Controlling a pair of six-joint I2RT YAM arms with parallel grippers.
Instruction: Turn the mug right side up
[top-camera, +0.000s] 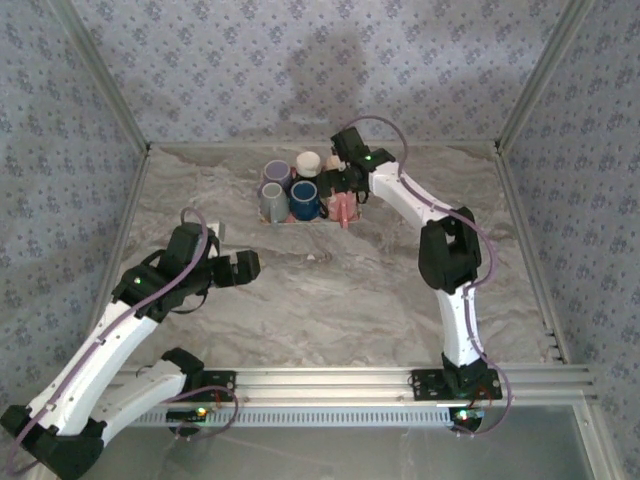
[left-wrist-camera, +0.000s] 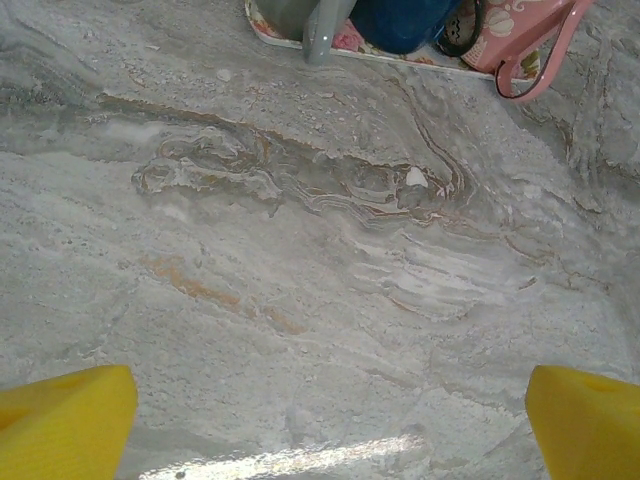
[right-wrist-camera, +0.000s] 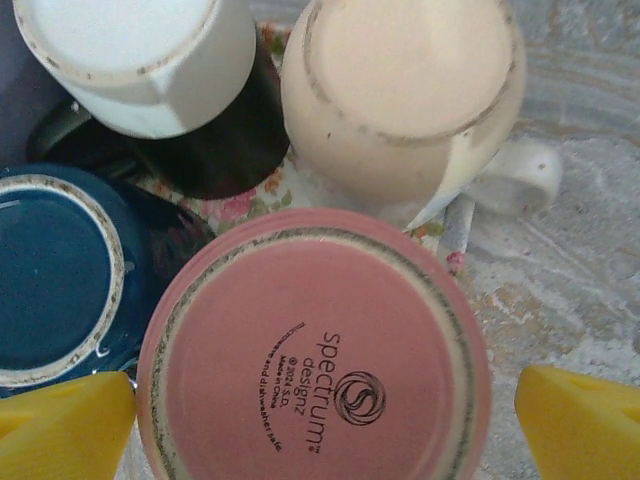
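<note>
The right gripper (right-wrist-camera: 325, 425) hangs directly over an upside-down pink ceramic mug (right-wrist-camera: 315, 360), maker's stamp on its base facing the wrist camera. Its yellow fingers (right-wrist-camera: 580, 425) are spread wide to either side of the mug and grasp nothing. The right-hand finger stands clear of the mug wall, while the other may be brushing it, though the angle leaves that unsettled.

The mug sits at the near right corner of a floral-patterned tray (right-wrist-camera: 240, 205) at the far middle of the marbled grey tabletop (left-wrist-camera: 300, 250). It is crowded against a dark blue mug (right-wrist-camera: 55, 280), an inverted cream mug (right-wrist-camera: 400, 90) with its handle pointing right, and a dark mug with a white base (right-wrist-camera: 140, 60).

The left gripper (left-wrist-camera: 325, 420) is well back from the tray, high over bare table, with its fingers fully parted and empty.
</note>
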